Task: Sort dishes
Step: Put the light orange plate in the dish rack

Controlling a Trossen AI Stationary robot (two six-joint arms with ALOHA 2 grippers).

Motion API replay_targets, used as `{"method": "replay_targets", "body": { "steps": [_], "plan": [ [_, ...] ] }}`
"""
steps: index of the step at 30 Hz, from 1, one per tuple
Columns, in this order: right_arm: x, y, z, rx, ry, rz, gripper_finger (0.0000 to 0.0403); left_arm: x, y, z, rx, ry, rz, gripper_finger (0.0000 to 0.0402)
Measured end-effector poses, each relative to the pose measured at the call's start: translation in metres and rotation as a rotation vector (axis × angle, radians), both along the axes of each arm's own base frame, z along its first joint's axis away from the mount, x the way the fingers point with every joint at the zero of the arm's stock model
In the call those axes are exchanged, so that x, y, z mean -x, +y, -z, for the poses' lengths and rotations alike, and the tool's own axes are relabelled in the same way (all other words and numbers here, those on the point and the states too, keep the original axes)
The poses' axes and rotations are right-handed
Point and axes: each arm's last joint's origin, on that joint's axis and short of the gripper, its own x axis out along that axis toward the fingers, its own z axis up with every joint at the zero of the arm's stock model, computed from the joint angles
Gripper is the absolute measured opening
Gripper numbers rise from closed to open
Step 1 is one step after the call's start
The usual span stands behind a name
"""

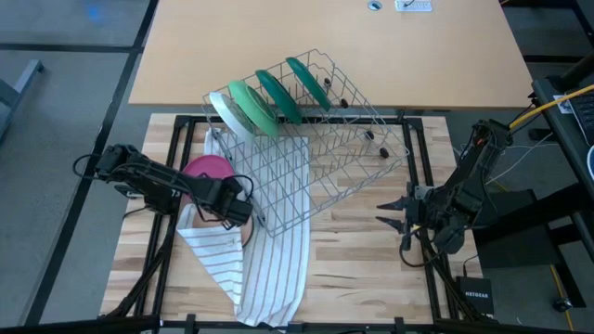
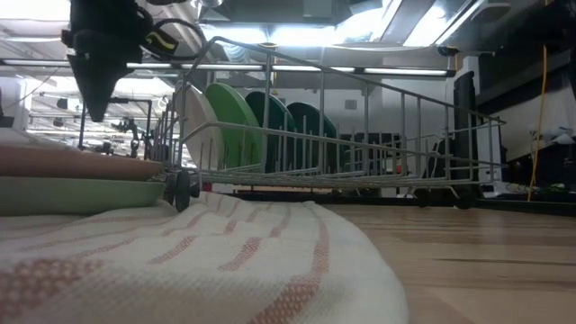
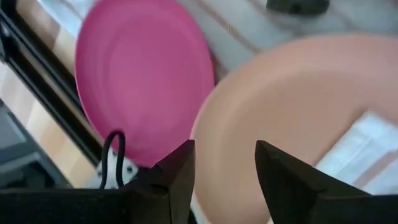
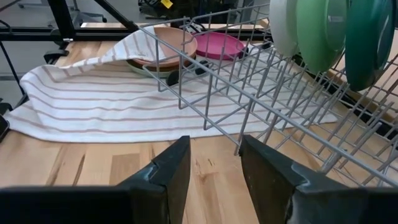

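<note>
Several plates stand on edge in the wire rack [image 1: 325, 153]: a white-faced one [image 1: 225, 113], a light green one [image 1: 252, 104] and two dark green ones [image 1: 278, 95]. A magenta plate [image 3: 143, 74] lies flat at the left. Beside it a peach-pink plate [image 3: 298, 106] sits on a light green dish [image 2: 72, 193]. My left gripper [image 3: 224, 168] is open. It hovers just above the peach plate's rim, clear of it in the low view [image 2: 97, 108]. My right gripper [image 4: 214, 168] [image 1: 385, 213] is open and empty, right of the rack.
A white striped cloth [image 1: 264, 269] runs from under the rack toward the table's near edge, and one corner lies over the peach plate [image 3: 367, 143]. Bare wood [image 1: 371, 269] shows at the near right. The rack sits askew across the middle.
</note>
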Motion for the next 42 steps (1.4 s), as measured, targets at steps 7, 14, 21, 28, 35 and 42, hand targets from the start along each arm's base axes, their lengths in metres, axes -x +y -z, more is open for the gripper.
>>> {"method": "replay_targets", "body": {
  "steps": [7, 14, 21, 28, 35, 42],
  "plan": [
    [-0.001, 0.002, -0.001, -0.019, -0.013, 0.0, 0.0145, 0.009, 0.002, -0.002, 0.014, 0.109, -0.018, 0.0216],
    [-0.001, 0.002, -0.001, -0.02, -0.013, 0.0, 0.0145, 0.009, 0.002, 0.001, 0.021, 0.118, 0.027, 0.0241],
    [-0.001, 0.002, -0.001, -0.032, -0.015, 0.004, 0.0145, 0.023, 0.006, 0.034, -0.009, 0.178, -0.02, 0.0234],
    [-0.001, 0.002, -0.001, -0.033, -0.015, 0.005, 0.0145, 0.035, 0.008, 0.063, 0.012, 0.195, -0.021, 0.0233],
    [-0.001, 0.002, -0.001, -0.033, -0.015, 0.005, 0.0145, 0.04, 0.008, 0.08, 0.053, 0.192, -0.007, 0.0223],
    [-0.001, 0.002, -0.001, -0.033, -0.015, 0.005, 0.0145, 0.041, 0.008, 0.08, 0.082, 0.21, 0.037, 0.0141]
  ]
}}
